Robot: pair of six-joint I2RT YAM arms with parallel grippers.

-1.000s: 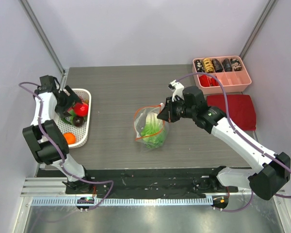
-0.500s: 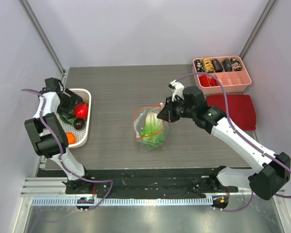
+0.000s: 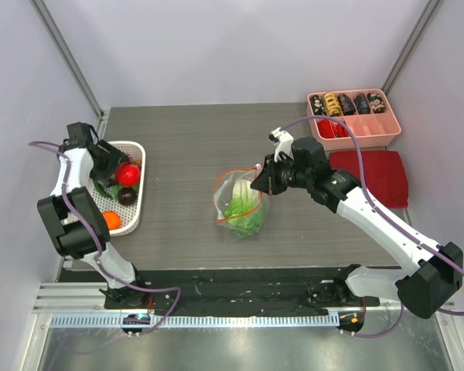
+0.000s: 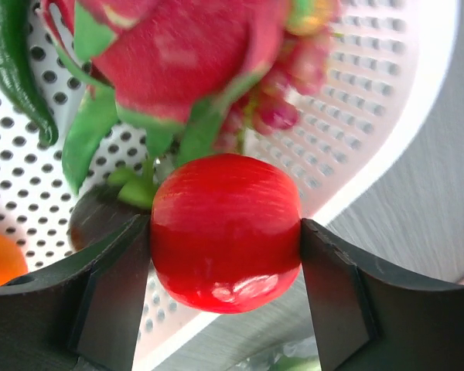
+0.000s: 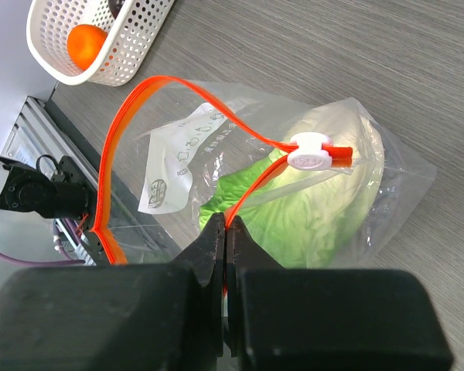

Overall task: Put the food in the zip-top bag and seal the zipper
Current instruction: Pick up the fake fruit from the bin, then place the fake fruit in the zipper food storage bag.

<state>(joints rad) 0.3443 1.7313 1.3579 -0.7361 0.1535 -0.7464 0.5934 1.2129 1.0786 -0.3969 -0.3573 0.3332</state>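
Mid-desk, the zip-top bag (image 5: 178, 178) stands open with the lettuce (image 5: 309, 209) already inside. I have the right claw (image 5: 225, 228) pinched tight on the zipper (image 5: 120, 154) at the bag's right rim, holding the mouth up in a loop. The white slider (image 5: 309, 151) is parked at the mouth's end.

Well to the bag's left, the left claw (image 4: 226, 239) is clamped on the red fruit (image 4: 220, 209) over the white basket (image 3: 135, 201), a finger on each side. The dragon fruit (image 4: 185, 54) lies just beyond it. The orange fruit (image 3: 111, 220) waits in the basket's near end, farther from the bag than the red one.

My worries from here:

- **The grip:** the red fruit is round and glossy, held only at two small patches. A quick swing toward the bag could squirt it out, and it would roll across the desk (image 3: 193, 147).
- **The mouth:** it hangs from a single pinch. A fruit landing on the rim rather than through it could drag the strip from the right claw and fold the opening shut.
- **The room inside:** the lettuce fills much of the bag, so the fruit may perch high and foul the zipper when I seal it.
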